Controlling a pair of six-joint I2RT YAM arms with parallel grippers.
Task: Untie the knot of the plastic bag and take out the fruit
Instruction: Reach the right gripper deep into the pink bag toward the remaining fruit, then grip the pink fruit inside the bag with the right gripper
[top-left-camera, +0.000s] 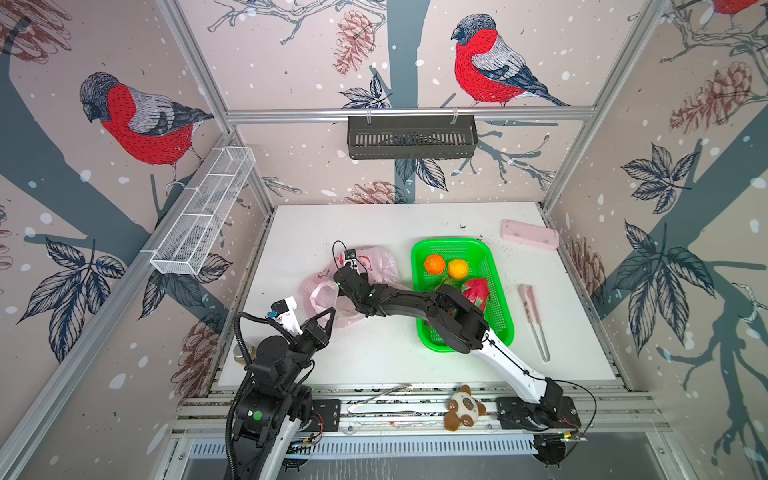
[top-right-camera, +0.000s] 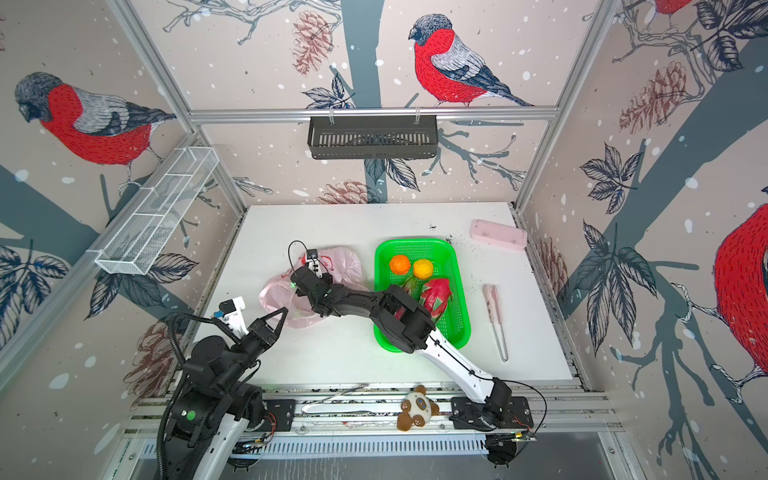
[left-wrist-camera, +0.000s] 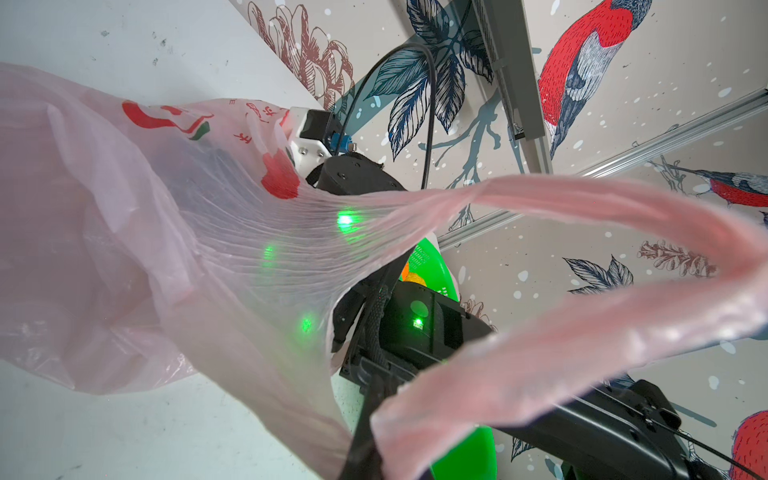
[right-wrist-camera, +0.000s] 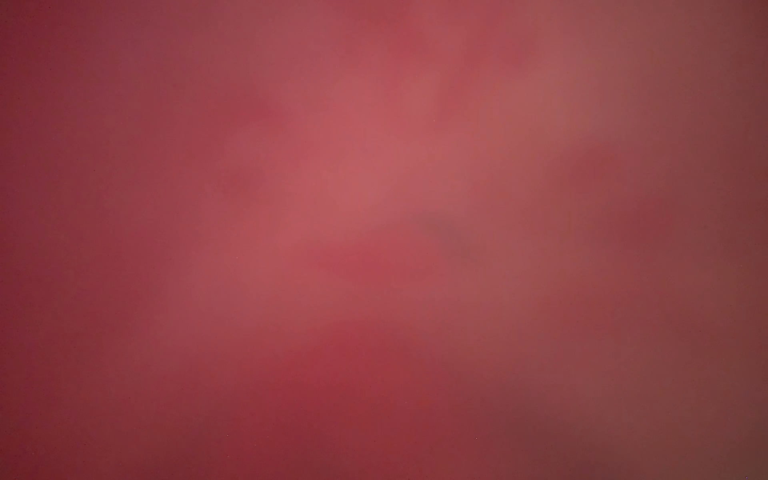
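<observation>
The pink plastic bag (top-left-camera: 376, 262) (top-right-camera: 345, 262) lies crumpled left of the green basket. My left gripper (top-left-camera: 331, 311) (top-right-camera: 285, 311) is shut on the bag's near edge; in the left wrist view its dark fingers (left-wrist-camera: 365, 436) pinch the plastic where a loop handle (left-wrist-camera: 623, 332) hangs open. My right gripper (top-left-camera: 338, 276) (top-right-camera: 297, 276) reaches into the bag's mouth, its jaws hidden by plastic. The right wrist view shows only pink-red blur. Two oranges (top-left-camera: 434, 264) (top-left-camera: 457, 269) and a dragon fruit (top-left-camera: 477, 292) lie in the basket. The knot does not show.
The green basket (top-left-camera: 419, 249) stands right of centre, with my right arm crossing over it. A pale-pink block (top-left-camera: 530, 235) lies at the back right and pink tongs (top-left-camera: 534, 320) at the right. A plush toy (top-left-camera: 463, 407) rests on the front rail.
</observation>
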